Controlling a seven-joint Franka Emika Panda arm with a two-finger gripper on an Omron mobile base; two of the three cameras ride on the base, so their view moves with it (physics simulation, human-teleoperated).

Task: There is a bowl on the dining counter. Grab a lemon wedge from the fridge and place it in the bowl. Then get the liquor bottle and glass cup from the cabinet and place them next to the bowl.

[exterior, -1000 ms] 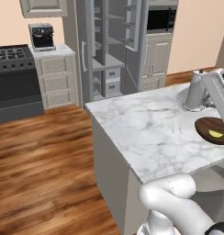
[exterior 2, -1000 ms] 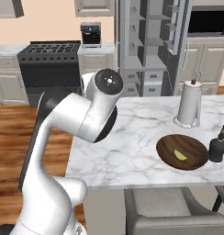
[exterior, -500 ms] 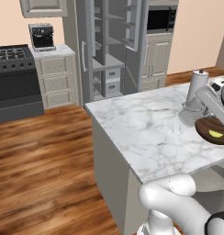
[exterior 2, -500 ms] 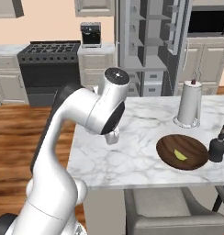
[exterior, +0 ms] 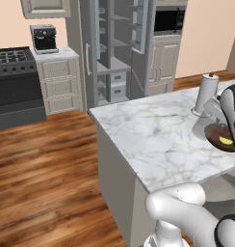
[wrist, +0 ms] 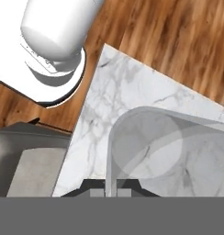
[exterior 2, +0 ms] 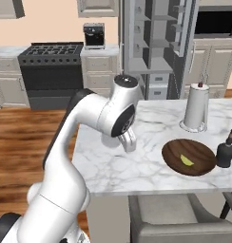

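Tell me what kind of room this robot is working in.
A home kitchen, rendered in simulation. A black stove stands by cream drawers, a tall grey fridge stands open, and a marble dining counter carries a wooden bowl and a paper-towel roll.

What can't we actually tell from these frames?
- Pincer: hand view, fingertips mostly cut off by the bottom edge; the glass cup's wall stands between them.
- Glass cup: right base view, largely hidden behind the arm.
- Bowl: left base view, right part covered by the arm.
- Liquor bottle: label too small to read.
- Lemon wedge: too small for detail.
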